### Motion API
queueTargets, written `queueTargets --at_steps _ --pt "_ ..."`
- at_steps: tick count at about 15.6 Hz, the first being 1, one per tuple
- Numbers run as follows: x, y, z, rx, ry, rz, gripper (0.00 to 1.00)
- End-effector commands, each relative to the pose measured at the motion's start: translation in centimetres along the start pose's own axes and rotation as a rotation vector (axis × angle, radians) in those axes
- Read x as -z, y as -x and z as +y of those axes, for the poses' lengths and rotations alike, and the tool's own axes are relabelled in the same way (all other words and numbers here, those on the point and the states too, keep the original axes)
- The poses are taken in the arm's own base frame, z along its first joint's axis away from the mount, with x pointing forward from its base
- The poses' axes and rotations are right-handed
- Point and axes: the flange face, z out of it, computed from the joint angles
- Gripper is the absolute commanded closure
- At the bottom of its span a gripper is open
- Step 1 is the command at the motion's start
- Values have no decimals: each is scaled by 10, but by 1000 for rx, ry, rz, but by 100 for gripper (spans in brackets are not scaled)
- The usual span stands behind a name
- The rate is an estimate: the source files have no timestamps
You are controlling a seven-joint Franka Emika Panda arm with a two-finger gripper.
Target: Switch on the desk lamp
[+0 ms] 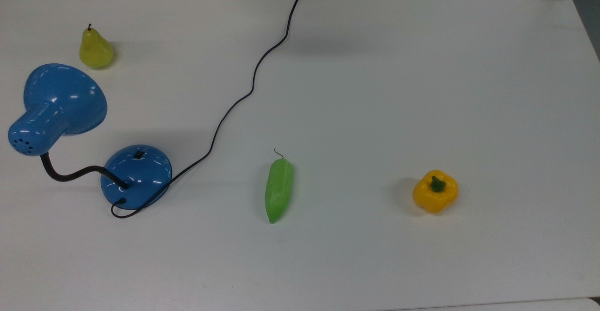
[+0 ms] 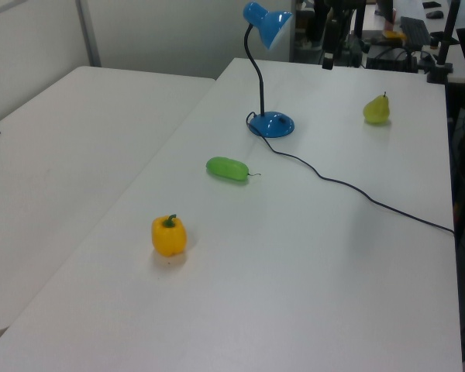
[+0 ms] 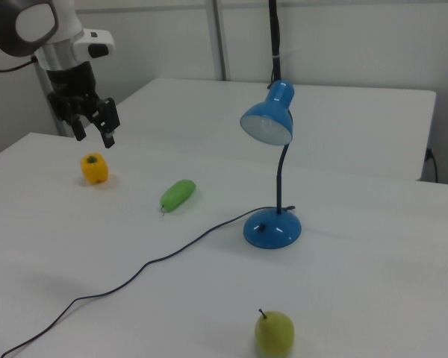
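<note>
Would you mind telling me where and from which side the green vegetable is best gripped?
Grip the green vegetable across its middle, coming straight down from above. It lies flat on the table, long and narrow, so the fingers should close across its short width. Nothing stands close beside it.

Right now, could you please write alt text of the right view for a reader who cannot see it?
A blue desk lamp stands unlit on a white table, its black cord trailing toward the right view's lower left. The robot's open end effector hangs above a yellow bell pepper; a green vegetable and a pear also lie there.
</note>
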Motion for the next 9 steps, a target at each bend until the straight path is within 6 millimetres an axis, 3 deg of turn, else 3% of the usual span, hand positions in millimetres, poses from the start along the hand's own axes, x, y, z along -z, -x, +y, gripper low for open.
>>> queueTargets --at_steps 1,2,3,9 --pt "3 6 -2 -6 -22 20 83" --pt "3 5 -2 -6 -22 20 95" --pt "3 5 -2 -16 -23 21 100" --pt "6 5 -2 -26 -24 29 100"
